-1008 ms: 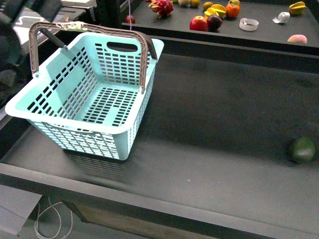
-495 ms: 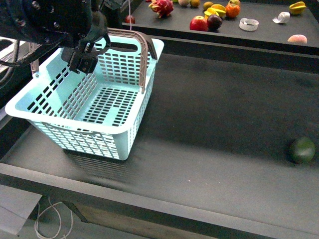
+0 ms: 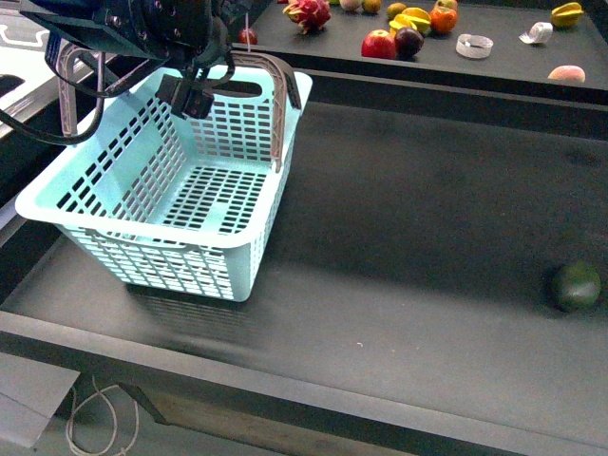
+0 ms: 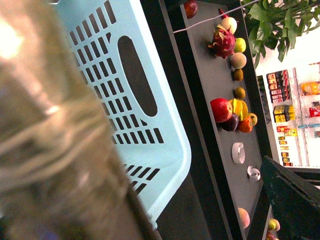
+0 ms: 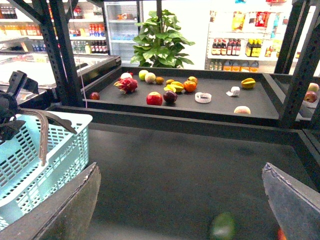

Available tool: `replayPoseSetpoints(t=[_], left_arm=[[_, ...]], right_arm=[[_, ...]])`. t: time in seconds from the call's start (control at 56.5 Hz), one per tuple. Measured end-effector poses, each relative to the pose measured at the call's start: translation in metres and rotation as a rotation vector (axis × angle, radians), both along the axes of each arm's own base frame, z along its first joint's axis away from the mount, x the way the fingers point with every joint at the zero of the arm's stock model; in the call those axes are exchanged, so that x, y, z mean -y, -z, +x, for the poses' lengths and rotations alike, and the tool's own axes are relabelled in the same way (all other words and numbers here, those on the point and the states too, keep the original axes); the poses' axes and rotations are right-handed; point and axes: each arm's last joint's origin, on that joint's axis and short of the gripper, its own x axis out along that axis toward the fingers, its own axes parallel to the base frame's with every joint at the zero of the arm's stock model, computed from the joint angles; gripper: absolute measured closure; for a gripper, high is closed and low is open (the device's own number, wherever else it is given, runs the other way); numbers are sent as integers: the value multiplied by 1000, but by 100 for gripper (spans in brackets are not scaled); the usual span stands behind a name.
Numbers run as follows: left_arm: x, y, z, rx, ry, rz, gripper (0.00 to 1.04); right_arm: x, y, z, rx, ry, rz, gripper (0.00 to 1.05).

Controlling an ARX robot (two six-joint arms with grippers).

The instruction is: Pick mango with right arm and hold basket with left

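Note:
The turquoise basket (image 3: 161, 180) stands on the left of the dark table. Its grey-brown handles (image 3: 277, 104) are raised. My left gripper (image 3: 195, 91) is down on one of the basket's handles, closing on it. In the left wrist view a blurred handle (image 4: 60, 150) fills the near side, beside the basket wall (image 4: 145, 115). A yellow-orange fruit, possibly the mango (image 3: 414, 18), lies on the back shelf among other fruit; it also shows in the right wrist view (image 5: 176, 86). My right gripper (image 5: 185, 210) is open and empty above the table.
A dark green round fruit (image 3: 578, 285) lies at the table's right edge and shows blurred in the right wrist view (image 5: 222, 226). The back shelf (image 3: 494, 66) holds a red apple (image 3: 378, 44), a dragon fruit (image 3: 308, 12), an orange and tape rolls. A raised ledge separates shelf and table.
My left arm has come in from the left and moved right over the basket's far side. The basket has shifted slightly. The green fruit has not moved.

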Motion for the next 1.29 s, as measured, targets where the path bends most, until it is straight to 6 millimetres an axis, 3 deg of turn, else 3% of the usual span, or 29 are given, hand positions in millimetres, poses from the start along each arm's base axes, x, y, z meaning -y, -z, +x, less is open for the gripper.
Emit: replayPoseSetpoints(t=[0.035, 0.142, 0.301, 0.478, 0.672, 0.885, 1.291], left_arm=[[0, -1, 1, 4, 1, 1, 10], [0, 0, 3, 4, 12, -6, 32], [-1, 4, 5, -6, 19, -8, 73], [-1, 7, 6, -7, 7, -79, 99], [-9, 4, -1, -5, 20, -25, 100], [-21, -4, -38, -13, 41, 57, 100], [-21, -63, -120, 218, 163, 258, 100]], right_arm=[[0, 0, 0, 0, 0, 0, 8], [0, 0, 0, 0, 0, 0, 8], [0, 0, 0, 0, 0, 0, 8], [0, 0, 0, 0, 0, 0, 8], [0, 0, 0, 0, 0, 0, 8], [0, 0, 0, 0, 0, 0, 8], [0, 0, 0, 0, 0, 0, 8]])
